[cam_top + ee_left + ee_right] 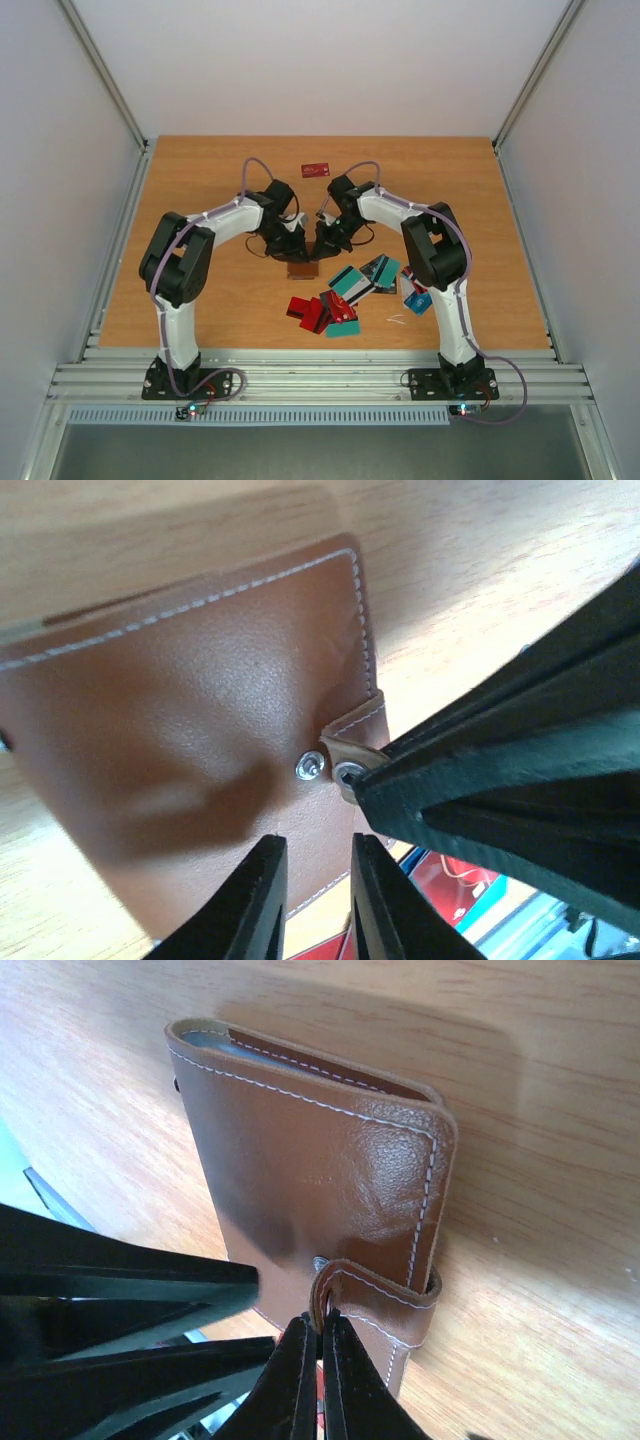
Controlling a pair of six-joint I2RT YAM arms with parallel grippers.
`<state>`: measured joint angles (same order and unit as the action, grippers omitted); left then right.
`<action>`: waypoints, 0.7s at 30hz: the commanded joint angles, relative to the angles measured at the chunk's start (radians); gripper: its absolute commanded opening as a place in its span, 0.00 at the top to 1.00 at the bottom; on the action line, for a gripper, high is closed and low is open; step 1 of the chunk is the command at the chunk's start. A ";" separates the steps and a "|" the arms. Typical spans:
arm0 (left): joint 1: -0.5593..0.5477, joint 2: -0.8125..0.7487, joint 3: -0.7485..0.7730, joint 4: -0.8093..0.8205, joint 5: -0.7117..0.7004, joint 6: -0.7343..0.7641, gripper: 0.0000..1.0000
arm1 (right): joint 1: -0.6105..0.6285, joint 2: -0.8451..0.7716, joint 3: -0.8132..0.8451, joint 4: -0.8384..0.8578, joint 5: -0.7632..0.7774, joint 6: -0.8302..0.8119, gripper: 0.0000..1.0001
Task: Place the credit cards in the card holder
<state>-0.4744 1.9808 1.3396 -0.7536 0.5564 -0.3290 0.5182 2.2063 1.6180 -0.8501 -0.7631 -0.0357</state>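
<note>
The brown card holder [303, 270] lies on the table between both arms, with a pile of red, teal and white credit cards [345, 295] just right of it. In the right wrist view my right gripper [320, 1318] is shut on the strap tab [385, 1295] of the card holder [320, 1160], pulled off its stud. In the left wrist view my left gripper [318, 842] hangs over the leather face [180, 710] near the stud [309, 767]. Its jaws stand a little apart with nothing between them. The right gripper's fingers [500, 770] hold the tab beside it.
One dark red card [316, 169] lies alone at the back of the table. A blue and white card [418, 297] sits by the right arm. Grey walls flank the wooden table [200, 180] on both sides, and a metal rail runs along its near edge.
</note>
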 commanded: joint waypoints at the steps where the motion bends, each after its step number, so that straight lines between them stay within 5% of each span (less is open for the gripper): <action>1: 0.017 -0.069 -0.016 -0.031 -0.066 0.021 0.77 | 0.019 0.038 0.039 -0.041 -0.007 -0.028 0.99; 12: 0.046 -0.035 -0.085 -0.014 -0.205 0.062 0.73 | 0.025 0.079 0.107 -0.125 -0.003 -0.055 0.99; 21: 0.048 0.021 -0.129 0.093 -0.092 0.031 0.77 | 0.048 0.138 0.220 -0.206 -0.008 -0.060 0.99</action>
<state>-0.4183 1.9434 1.2419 -0.7242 0.4431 -0.2905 0.5373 2.3016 1.7832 -1.0115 -0.7670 -0.0834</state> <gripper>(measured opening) 0.246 0.023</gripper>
